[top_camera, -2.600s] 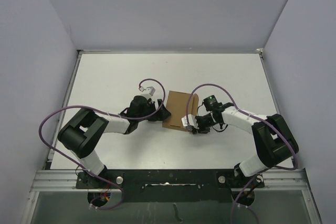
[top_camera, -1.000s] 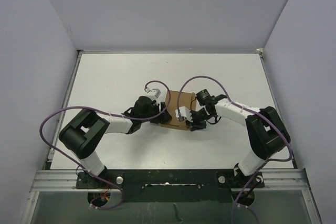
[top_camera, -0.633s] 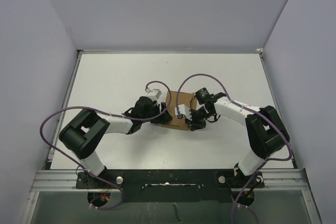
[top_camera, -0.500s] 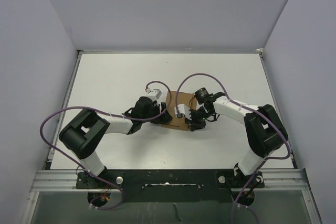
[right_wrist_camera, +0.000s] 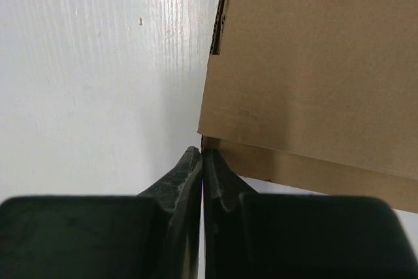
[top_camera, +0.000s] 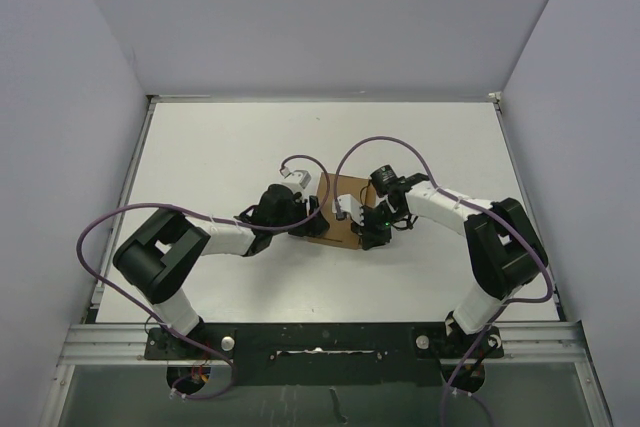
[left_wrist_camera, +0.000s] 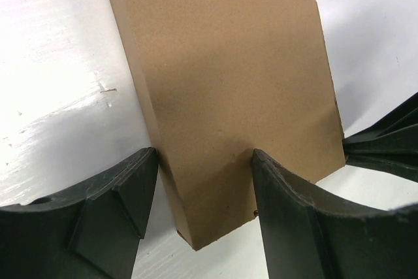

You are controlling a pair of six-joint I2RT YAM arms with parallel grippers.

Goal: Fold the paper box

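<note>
The paper box [top_camera: 350, 189] lies flat mid-table as a plain brown cardboard slab between my two arms. My left gripper [top_camera: 318, 217] has come in from the left. In the left wrist view its fingers [left_wrist_camera: 130, 187] straddle the near corner of the box [left_wrist_camera: 222, 70], one against the narrow side, the other on the broad face. My right gripper [top_camera: 364, 238] is at the box's near right corner. In the right wrist view it [right_wrist_camera: 202, 153] is nearly shut with the thin cardboard edge between the jaws, and its tips touch the corner of the lower cardboard layer [right_wrist_camera: 313, 63].
The white table [top_camera: 220, 147] is walled by pale panels on three sides. Purple cables [top_camera: 390, 144] loop off both wrists above the box. A metal rail [top_camera: 320, 342] with the arm bases runs along the near edge.
Both grippers have closed in on the box from either side. The left one slid a little toward the near edge; the right wrist shifted slightly left and away from the bases.
</note>
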